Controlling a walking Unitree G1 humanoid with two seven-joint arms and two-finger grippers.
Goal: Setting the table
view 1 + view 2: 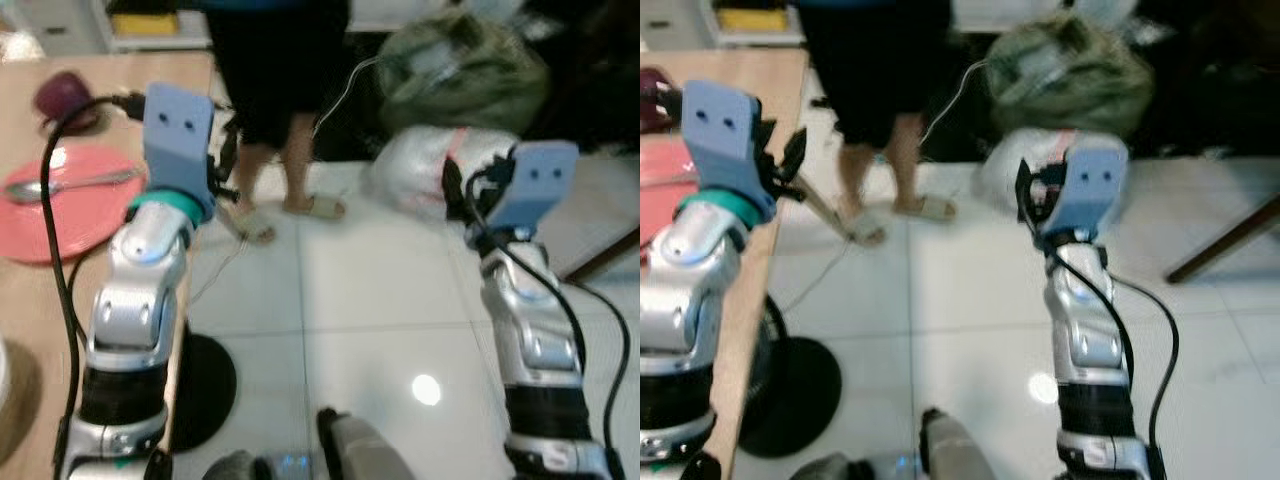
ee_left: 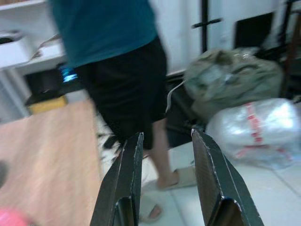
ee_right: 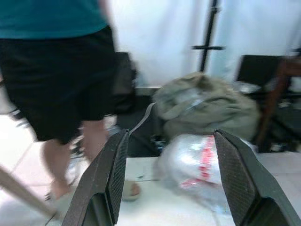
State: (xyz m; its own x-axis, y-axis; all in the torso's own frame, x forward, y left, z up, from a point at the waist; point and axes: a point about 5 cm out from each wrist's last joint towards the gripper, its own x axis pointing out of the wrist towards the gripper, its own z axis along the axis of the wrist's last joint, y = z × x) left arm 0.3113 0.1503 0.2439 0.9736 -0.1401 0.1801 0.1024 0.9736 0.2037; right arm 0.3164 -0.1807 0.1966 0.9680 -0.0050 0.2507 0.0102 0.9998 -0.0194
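Closest to me, both silver arms are raised in front of the body. My left gripper (image 2: 164,188) hangs at the edge of the wooden table (image 1: 30,330), its two black fingers parted by a narrow gap with nothing between them. My right gripper (image 3: 171,179) is out over the white tiled floor (image 1: 350,330), its fingers spread wide and empty.

On the table, beside my left arm, lies a pink plate (image 1: 60,215) with a metal spoon (image 1: 75,183) resting across it. Just behind the plate sits a dark purple rounded object (image 1: 62,95), too blurred to identify.

Farther off, a person (image 1: 280,90) in a teal top, black shorts and sandals stands by the table's far corner. To the right of them lie an olive green bag (image 1: 460,75) and a clear plastic-wrapped bundle (image 1: 425,170).
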